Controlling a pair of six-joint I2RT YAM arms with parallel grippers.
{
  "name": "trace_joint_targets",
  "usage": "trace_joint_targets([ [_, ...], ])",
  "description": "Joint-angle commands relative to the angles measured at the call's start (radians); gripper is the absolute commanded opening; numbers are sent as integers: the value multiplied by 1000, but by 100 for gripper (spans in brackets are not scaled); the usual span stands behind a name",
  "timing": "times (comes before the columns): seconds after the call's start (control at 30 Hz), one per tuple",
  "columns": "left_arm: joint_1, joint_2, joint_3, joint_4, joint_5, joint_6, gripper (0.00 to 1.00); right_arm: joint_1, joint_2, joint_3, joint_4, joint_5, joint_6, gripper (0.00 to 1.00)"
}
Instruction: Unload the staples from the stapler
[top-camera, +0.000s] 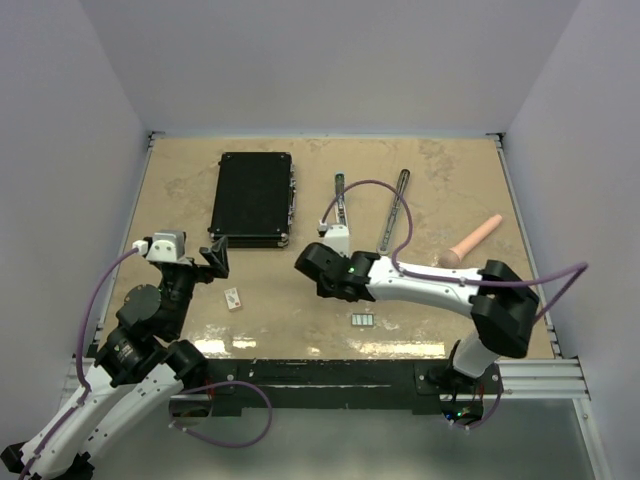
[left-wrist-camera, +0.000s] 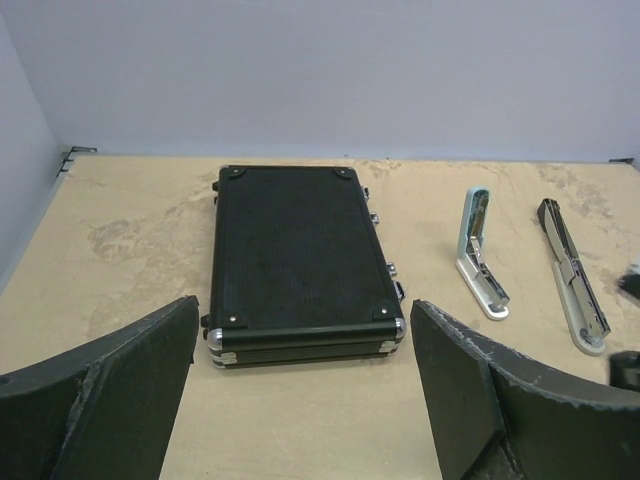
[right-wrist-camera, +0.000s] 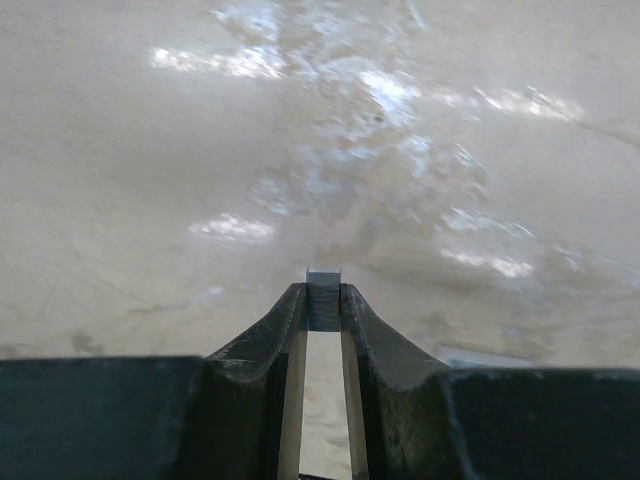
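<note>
Right gripper (right-wrist-camera: 323, 292) has its jaws nearly shut, pinching a tiny staples strip (right-wrist-camera: 323, 308) by its flat sides. It looks light, brittle and slippery. More staples (top-camera: 363, 319) lie near the table's (top-camera: 180, 200) front edge. Two staplers sit mid-table, and the left gripper (left-wrist-camera: 302, 320) gapes wide, empty.

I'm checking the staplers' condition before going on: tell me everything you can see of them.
There are two slim silver-grey metal staplers lying apart on the tan table, right of the black case. The left stapler seems hinged open, its pale upper arm tilted up over a flat base. The right stapler lies flat, a dark channel along its length. Both run near to far. Nothing grips either; a purple cable arcs across them in the top view.
</note>
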Motion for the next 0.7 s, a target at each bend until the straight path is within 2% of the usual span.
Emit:
trace_joint_targets([
  [0.0,-2,10,7,27,12,-9,91,4,-141,-149,-96,24,71,21],
  [0.23,-2,12,7,24,12,-8,91,4,-304,-297,-116,-18,111,22],
  [0.67,-2,18,7,21,6,-8,91,4,-269,-347,-57,-52,82,21],
])
